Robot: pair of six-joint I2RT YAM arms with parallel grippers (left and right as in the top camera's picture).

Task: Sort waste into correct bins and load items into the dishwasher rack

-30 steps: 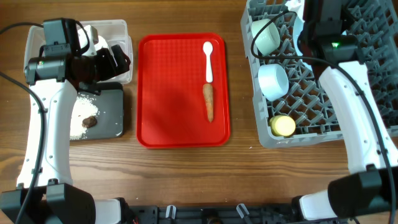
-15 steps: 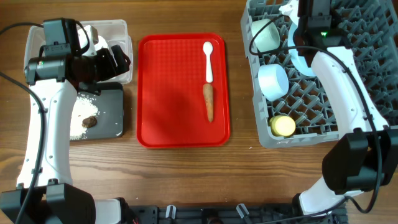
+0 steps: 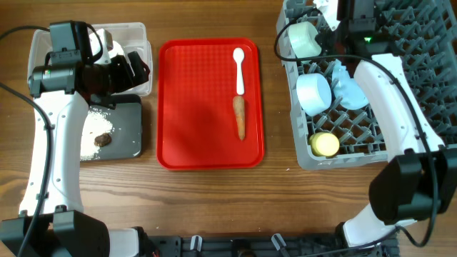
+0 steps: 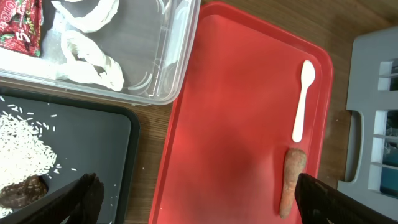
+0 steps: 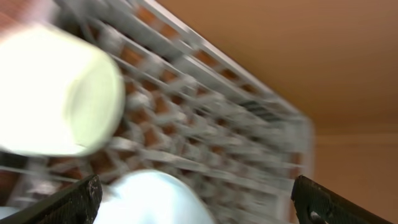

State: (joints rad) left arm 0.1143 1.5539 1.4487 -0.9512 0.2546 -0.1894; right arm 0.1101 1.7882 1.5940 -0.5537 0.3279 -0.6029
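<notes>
My left gripper (image 4: 196, 196) hangs with its fingers spread wide, one tip in each lower corner of the wrist view, and nothing is held between them. In the overhead view it sits at the upper left, over the clear tub (image 3: 136, 30). That tub holds the red wrapper (image 4: 15, 25) and the crumpled paper (image 4: 87, 46). Just below it is the black tub (image 3: 127, 139), with the rice (image 4: 25, 143) scattered in it and the brown lump (image 4: 22, 190) beside the grains.

The red tray (image 3: 189, 107) fills the middle of the frame. The white spoon (image 3: 239, 68) lies at its upper right, and the carrot (image 3: 240, 118) lies directly below, close to the handle end.

The grey rack (image 3: 421, 64) takes up the right side. One bowl (image 3: 305, 41) lies near its upper left corner and a second bowl (image 3: 313, 93) sits below it. The blue plate (image 3: 350, 89) leans among the pegs just right of that second bowl. The yellow cup (image 3: 325, 144) sits at the rack's lower left corner.

My right gripper (image 5: 199, 202) is at the top of the rack. Its wrist view is blurred, but the fingers stand well apart and are empty.
</notes>
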